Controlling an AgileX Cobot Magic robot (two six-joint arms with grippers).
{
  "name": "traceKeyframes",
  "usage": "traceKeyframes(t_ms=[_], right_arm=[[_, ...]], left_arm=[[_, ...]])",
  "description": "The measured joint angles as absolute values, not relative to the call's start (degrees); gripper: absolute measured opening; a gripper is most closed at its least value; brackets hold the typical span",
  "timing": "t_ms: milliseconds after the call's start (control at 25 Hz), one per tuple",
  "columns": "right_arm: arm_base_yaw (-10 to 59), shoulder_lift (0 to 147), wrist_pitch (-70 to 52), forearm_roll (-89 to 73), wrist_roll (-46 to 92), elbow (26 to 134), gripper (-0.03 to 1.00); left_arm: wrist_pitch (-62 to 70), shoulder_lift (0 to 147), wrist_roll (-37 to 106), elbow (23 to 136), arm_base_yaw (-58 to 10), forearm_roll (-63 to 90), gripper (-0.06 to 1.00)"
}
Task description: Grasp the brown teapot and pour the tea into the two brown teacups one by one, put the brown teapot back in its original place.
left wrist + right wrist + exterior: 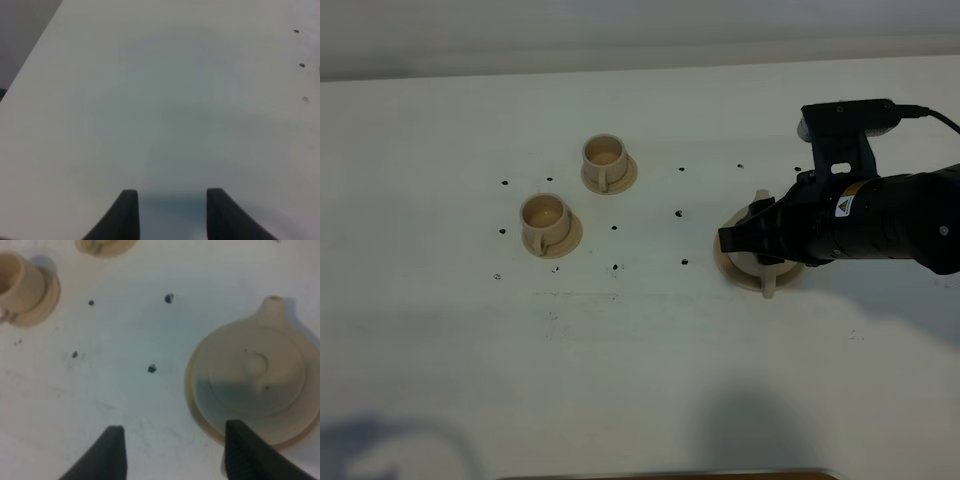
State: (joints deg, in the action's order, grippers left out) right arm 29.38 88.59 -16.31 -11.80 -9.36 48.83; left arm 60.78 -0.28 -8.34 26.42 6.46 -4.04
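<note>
The brown teapot stands on its large round saucer, the original place, at the right of the table. In the high view my right arm covers most of the teapot, and only its saucer's rim and two ends show. My right gripper hovers over it, open and empty, one finger above the saucer's edge and the other over bare table. The two brown teacups stand upright on small saucers to the left. My left gripper is over bare table, jaws apart and holding nothing.
Small dark specks dot the white table between the cups and the teapot. In the right wrist view both cups show at the edges. The table's left edge shows in the left wrist view.
</note>
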Motion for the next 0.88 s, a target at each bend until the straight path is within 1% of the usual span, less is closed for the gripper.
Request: traceKeyframes(t_ms=[120, 400, 880], right_arm=[[29.4, 89.3, -16.9, -10.4, -15.2, 48.8, 0.45], [29.4, 89.6, -19.9, -0.8, -30.0, 48.9, 0.45], [29.4, 94.6, -23.3, -0.8, -31.2, 49.1, 0.45]], left_arm=[[60.8, -0.3, -8.3, 26.4, 6.5, -4.0, 0.31], [60.8, -0.3, -8.3, 26.4, 6.5, -4.0, 0.31], [60.8, -0.3, -8.3, 26.4, 6.5, -4.0, 0.31]])
